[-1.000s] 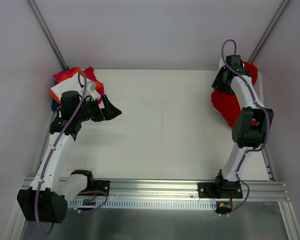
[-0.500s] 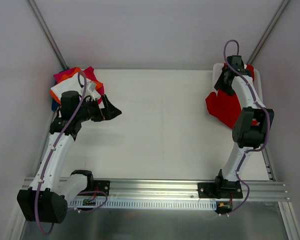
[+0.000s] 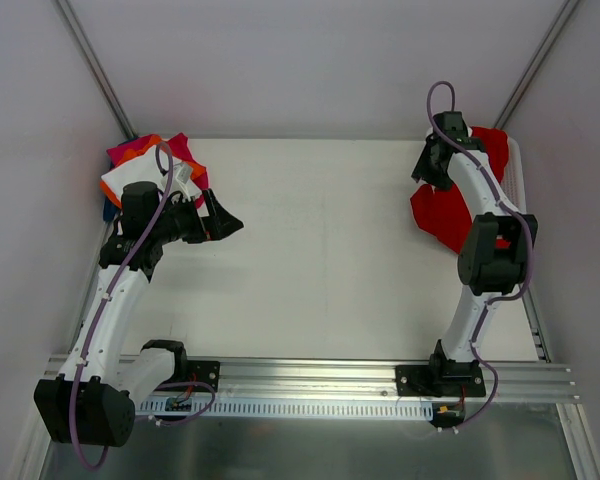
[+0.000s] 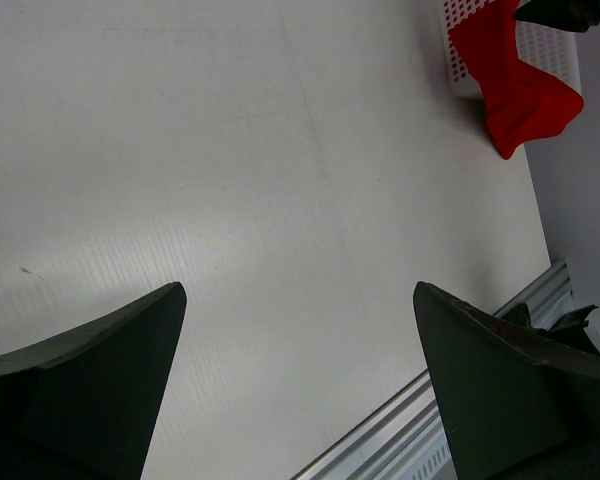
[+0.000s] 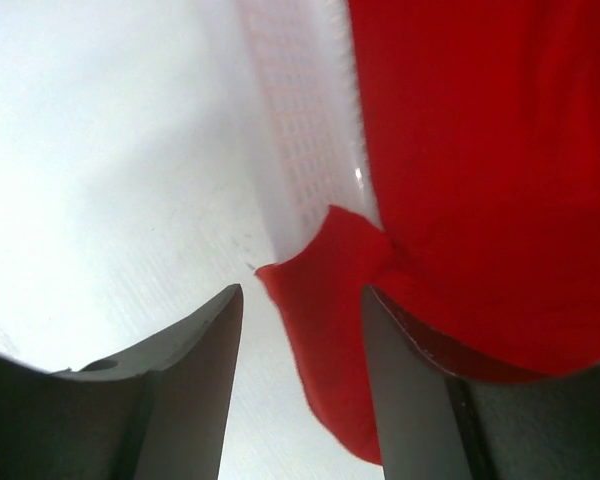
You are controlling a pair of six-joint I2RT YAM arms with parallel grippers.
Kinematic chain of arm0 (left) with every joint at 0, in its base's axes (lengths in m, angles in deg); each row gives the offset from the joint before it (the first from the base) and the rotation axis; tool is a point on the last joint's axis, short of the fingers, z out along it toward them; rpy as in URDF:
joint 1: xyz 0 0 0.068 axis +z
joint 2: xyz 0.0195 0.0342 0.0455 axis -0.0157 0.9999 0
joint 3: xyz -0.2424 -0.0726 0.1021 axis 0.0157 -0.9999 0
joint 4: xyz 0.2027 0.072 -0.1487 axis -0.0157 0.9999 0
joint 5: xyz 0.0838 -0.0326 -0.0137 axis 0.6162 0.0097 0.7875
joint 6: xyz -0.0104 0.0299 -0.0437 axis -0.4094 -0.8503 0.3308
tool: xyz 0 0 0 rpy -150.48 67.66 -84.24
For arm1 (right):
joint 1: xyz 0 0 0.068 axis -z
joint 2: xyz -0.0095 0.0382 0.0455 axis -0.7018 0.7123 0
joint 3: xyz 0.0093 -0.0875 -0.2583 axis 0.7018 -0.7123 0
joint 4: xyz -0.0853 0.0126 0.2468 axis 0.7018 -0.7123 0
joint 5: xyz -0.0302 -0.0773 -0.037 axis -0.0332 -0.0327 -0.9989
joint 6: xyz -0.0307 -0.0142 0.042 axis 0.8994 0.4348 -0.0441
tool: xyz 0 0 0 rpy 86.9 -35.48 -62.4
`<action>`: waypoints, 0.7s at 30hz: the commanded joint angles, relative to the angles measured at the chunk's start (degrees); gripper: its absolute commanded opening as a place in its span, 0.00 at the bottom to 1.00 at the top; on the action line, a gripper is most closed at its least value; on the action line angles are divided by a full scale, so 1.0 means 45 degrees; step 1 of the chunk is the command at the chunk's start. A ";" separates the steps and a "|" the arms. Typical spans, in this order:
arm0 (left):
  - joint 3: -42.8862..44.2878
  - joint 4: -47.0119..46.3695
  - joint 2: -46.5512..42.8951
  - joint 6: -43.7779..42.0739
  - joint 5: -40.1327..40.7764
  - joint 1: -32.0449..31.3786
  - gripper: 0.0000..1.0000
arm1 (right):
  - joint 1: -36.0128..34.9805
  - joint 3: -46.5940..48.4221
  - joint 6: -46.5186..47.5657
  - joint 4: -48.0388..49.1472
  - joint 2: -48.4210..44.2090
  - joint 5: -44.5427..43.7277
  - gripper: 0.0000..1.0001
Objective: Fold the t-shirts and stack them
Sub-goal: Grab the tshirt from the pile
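White table, level, matt surface. Far left corner: a pile of folded shirts, white uppermost, with orange, magenta and blue edges showing. Far right edge: a white mesh basket, with a red shirt draped over its wall towards the table. Contact with the surface cannot be confirmed. Near edge: a metal rail.

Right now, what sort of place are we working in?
Likely a robot test cell: a white table, plain walls around it, and an aluminium rail at the near edge.

No legible text or labels
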 commanded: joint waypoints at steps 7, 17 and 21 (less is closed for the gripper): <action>-0.0059 -0.0136 -0.0215 -0.0110 -0.0052 -0.0108 0.99 | -0.0440 0.0204 -0.0178 -0.0024 0.0324 -0.0051 0.54; -0.0039 -0.0136 -0.0157 -0.0091 -0.0072 -0.0108 0.99 | -0.0440 0.0008 -0.0081 -0.0024 0.0343 -0.0305 0.43; -0.0039 -0.0136 -0.0157 -0.0091 -0.0072 -0.0108 0.99 | -0.0440 0.0047 -0.0100 -0.0024 0.0421 -0.0247 0.09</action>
